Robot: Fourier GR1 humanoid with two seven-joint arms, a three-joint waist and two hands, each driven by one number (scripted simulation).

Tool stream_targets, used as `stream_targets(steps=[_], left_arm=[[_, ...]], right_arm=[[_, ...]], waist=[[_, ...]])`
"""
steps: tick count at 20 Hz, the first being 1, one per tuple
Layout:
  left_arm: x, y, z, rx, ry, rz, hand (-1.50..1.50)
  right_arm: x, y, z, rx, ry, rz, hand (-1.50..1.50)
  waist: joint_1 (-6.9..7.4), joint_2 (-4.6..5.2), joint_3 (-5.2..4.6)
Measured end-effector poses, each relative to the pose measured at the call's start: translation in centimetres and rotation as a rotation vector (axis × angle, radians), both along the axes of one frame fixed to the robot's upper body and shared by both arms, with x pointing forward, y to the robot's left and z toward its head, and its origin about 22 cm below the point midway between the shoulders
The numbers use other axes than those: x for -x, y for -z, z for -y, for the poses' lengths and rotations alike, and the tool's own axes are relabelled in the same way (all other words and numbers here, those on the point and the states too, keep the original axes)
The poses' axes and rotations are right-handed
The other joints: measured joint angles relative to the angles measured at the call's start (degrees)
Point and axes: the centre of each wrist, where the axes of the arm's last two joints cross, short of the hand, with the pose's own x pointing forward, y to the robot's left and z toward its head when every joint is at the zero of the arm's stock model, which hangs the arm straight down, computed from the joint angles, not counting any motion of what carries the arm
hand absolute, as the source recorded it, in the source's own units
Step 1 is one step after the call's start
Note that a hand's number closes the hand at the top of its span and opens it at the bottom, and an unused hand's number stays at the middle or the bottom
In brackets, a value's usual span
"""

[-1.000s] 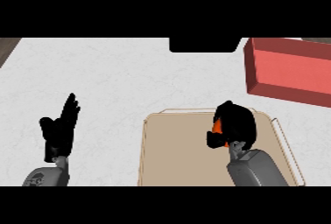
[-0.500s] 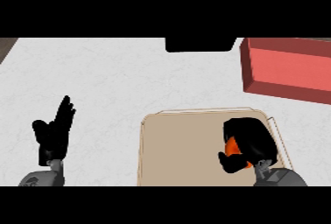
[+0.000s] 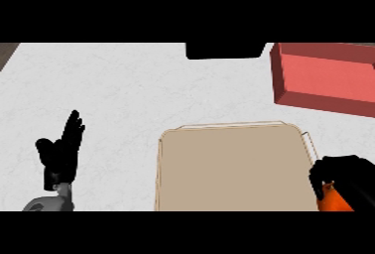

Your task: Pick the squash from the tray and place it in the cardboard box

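Squash in hand at the tray's edge, box yet to be reached.

At far left my left hand (image 3: pixel 62 154) rests open above the counter (image 3: pixel 132 89), fingers straight and pointing up, holding nothing. The tan tray (image 3: pixel 230 168) at centre shows a bare floor; the pick looks done. At lower right, just beside the tray's right rim, my right hand (image 3: pixel 343 173) curls its fingers over the orange squash (image 3: pixel 333 199), which shows only beneath them. The red cardboard box (image 3: pixel 322 77) stands at upper right, well apart from that hand: the carry and the placing, by my reckoning, are left.
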Motion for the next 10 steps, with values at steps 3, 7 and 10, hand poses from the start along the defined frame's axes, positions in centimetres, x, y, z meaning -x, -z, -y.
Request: stream_targets(steps=[3, 7, 10], left_arm=[[0.1, 0.0, -0.2, 0.000, -0.002, -0.004, 0.00], [-0.2, -0.3, -0.5, -0.008, 0.001, -0.003, 0.00], [-0.2, -0.3, -0.2, -0.007, 0.012, -0.001, 0.00]], right_arm=[[1.3, -3.3, 1.8, -0.058, -0.016, 0.074, 1.50], [2.6, -7.4, 3.8, -0.146, 0.006, 0.155, 1.50], [2.8, -10.5, 5.4, -0.186, 0.039, 0.206, 1.50]], waist=[[-0.14, -0.03, -0.03], [-0.12, 0.01, -0.07], [0.43, 0.10, -0.09]])
